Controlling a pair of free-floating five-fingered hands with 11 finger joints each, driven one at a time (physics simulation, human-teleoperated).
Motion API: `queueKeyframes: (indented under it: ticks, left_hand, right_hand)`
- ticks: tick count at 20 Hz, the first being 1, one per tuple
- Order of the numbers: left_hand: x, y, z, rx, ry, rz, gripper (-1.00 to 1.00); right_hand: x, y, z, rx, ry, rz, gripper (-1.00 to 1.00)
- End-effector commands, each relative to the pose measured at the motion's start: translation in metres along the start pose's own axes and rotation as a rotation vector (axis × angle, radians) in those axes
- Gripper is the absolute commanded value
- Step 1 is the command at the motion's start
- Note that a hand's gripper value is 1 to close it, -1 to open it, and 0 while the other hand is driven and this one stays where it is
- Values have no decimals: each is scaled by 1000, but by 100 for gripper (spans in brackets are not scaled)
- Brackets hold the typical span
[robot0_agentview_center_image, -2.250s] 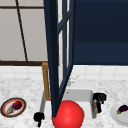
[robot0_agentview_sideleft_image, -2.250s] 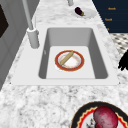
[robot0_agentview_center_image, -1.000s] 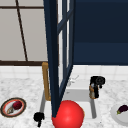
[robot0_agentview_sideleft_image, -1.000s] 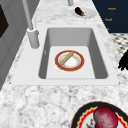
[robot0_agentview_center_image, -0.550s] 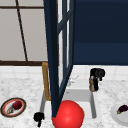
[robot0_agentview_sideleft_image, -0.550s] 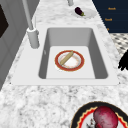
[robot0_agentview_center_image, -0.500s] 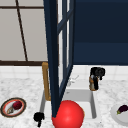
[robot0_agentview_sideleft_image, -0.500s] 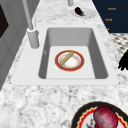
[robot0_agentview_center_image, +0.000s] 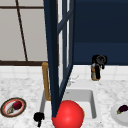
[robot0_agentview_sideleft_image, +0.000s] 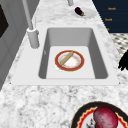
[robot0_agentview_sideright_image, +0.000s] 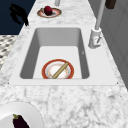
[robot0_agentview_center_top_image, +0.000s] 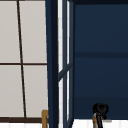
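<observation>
My right hand (robot0_agentview_center_image: 99, 61) hangs above the counter behind the sink's right corner, fingers curled over the top of a small brown bottle (robot0_agentview_center_image: 94, 73) that dangles below it. Both show again low in the upper view, the right hand (robot0_agentview_center_top_image: 100, 109) above the bottle (robot0_agentview_center_top_image: 95, 120). My left hand (robot0_agentview_center_image: 38, 117) floats in front of the counter at the sink's left front corner, fingers relaxed and holding nothing. This left hand (robot0_agentview_sideleft_image: 124, 62) sits at the picture's right edge in the left side view, and the same left hand (robot0_agentview_sideright_image: 18, 12) is at the upper left in the right side view.
The sink (robot0_agentview_sideleft_image: 98, 52) holds a red-rimmed plate (robot0_agentview_sideleft_image: 69, 60) with a wooden stick across it. The faucet (robot0_agentview_sideleft_image: 32, 35) stands at the back. A plate with a red fruit (robot0_agentview_center_image: 13, 107) lies left, a plate with an eggplant (robot0_agentview_center_image: 122, 111) right. An open glass-paned cabinet door and a red ball (robot0_agentview_center_image: 68, 115) block the middle.
My right hand has risen from the counter beside the sink, taking the brown bottle up with it. The left hand has stayed where it was.
</observation>
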Motion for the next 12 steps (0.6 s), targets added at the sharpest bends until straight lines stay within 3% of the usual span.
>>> queueKeyframes:
  ticks: [1,12]
  left_hand:
    - [0,0,0,0,0,0,0]
    - [0,0,0,0,0,0,0]
  right_hand:
    - [4,-28,14,-21,74,-44,100]
    - [36,-82,34,-85,83,-46,100]
